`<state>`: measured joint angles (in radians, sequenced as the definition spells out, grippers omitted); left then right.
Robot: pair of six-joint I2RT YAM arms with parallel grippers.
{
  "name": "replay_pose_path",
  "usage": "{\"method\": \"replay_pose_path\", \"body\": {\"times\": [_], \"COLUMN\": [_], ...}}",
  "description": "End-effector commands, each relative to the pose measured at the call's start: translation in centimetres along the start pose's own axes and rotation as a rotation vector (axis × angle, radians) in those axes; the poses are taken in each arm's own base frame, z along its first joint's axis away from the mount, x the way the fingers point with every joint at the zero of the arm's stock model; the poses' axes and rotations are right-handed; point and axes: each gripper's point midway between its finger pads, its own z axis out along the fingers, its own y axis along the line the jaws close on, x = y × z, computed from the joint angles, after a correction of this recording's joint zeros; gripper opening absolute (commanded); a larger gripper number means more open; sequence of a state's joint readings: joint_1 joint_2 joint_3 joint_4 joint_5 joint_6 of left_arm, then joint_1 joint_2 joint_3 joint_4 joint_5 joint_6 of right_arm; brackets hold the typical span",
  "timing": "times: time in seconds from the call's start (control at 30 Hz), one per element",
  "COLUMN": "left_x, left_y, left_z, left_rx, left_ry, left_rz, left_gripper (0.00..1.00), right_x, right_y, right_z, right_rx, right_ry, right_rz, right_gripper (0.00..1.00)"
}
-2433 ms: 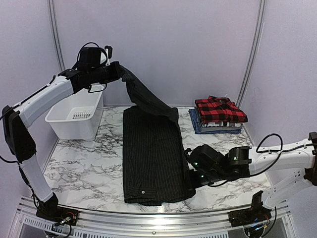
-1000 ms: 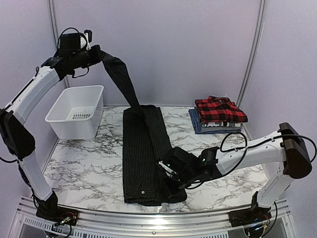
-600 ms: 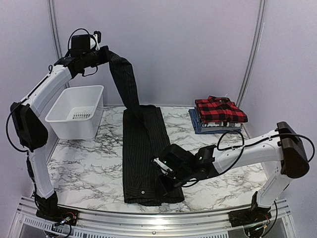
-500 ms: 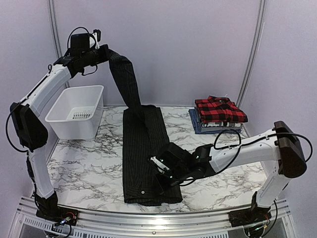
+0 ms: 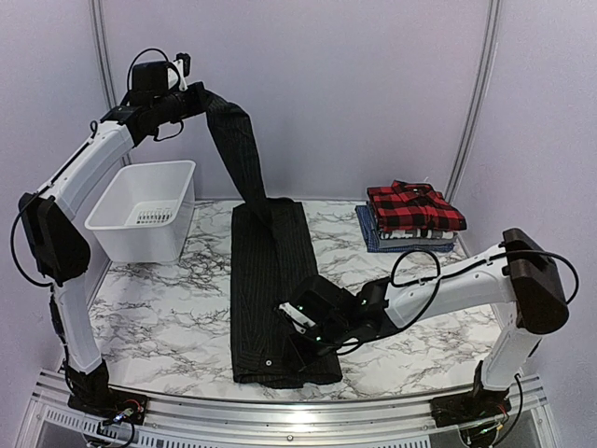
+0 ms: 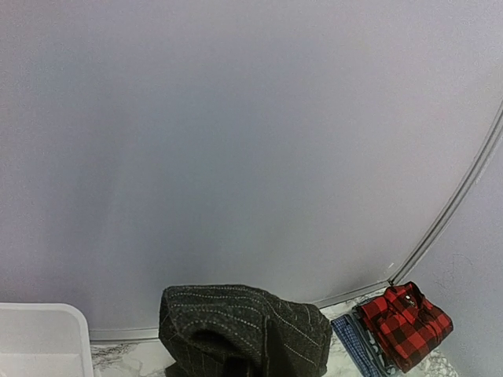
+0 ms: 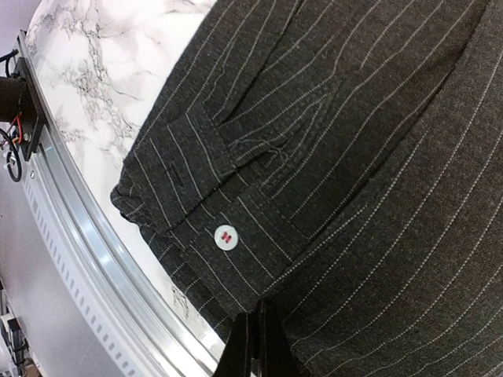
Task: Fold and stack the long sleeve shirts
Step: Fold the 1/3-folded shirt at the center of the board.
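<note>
Top external view: left gripper (image 5: pixel 193 97) is hanging high above the table's far left, jaws pinched tight on one end of the black pinstriped trousers (image 5: pixel 270 280). A long strip of that cloth is draping down from the grip to the far end of the garment. The rest of the trousers is lying flat as a long narrow panel down the middle of the marble table (image 5: pixel 168 303). Right gripper (image 5: pixel 298 333) is reaching in low at the trousers' near right corner.

Right wrist view: fingers (image 7: pixel 256 339) are pressing together on the pinstriped fabric, near a white button (image 7: pixel 225 236) at the waist.

Folded stack is sitting at far right, red-and-black plaid shirt (image 5: pixel 413 206) on top, blue checked shirt (image 5: pixel 367 233) lowest. White bin (image 5: pixel 145 224) is standing at far left.
</note>
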<state>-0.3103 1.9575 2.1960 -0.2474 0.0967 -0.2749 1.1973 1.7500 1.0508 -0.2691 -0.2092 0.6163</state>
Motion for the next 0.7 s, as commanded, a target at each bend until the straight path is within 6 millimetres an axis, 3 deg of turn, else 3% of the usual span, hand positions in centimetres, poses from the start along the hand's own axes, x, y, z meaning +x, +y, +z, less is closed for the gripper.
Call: {"method": "replay_pose_path", "body": {"times": [0.0,0.2,0.3,0.43,0.5,0.67], "left_x": [-1.6,0.0,1.5,3.6,4.9,8.3], "left_y": [-0.6,-2.4,-3.4,-4.3,-5.2,-8.1], "left_z": [-1.2,-1.9,-2.5,-3.4,-3.9,-5.4], "left_rx": [0.027,0.135,0.204,0.258,0.299,0.448], "left_ry": [-0.043,0.015,0.066,0.126,0.16,0.266], "left_rz": [0.03,0.038,0.015,-0.008,-0.014,-0.039], "left_gripper": [0.0,0.0,0.0,0.0,0.0,0.0], "right_x": [1.1,1.6,0.5,-1.5,-2.1,-3.9], "right_y": [0.4,0.5,1.5,3.3,3.9,3.2], "right_z": [0.3,0.5,0.3,0.3,0.2,-1.6], "right_rx": [-0.032,-0.059,-0.08,-0.123,-0.141,-0.127], "right_ry": [0.026,0.034,0.007,-0.025,-0.034,-0.107], "right_rz": [-0.003,-0.013,-0.033,-0.065,-0.072,-0.058], "right_gripper": [0.0,0.03,0.12,0.16,0.23,0.36]}}
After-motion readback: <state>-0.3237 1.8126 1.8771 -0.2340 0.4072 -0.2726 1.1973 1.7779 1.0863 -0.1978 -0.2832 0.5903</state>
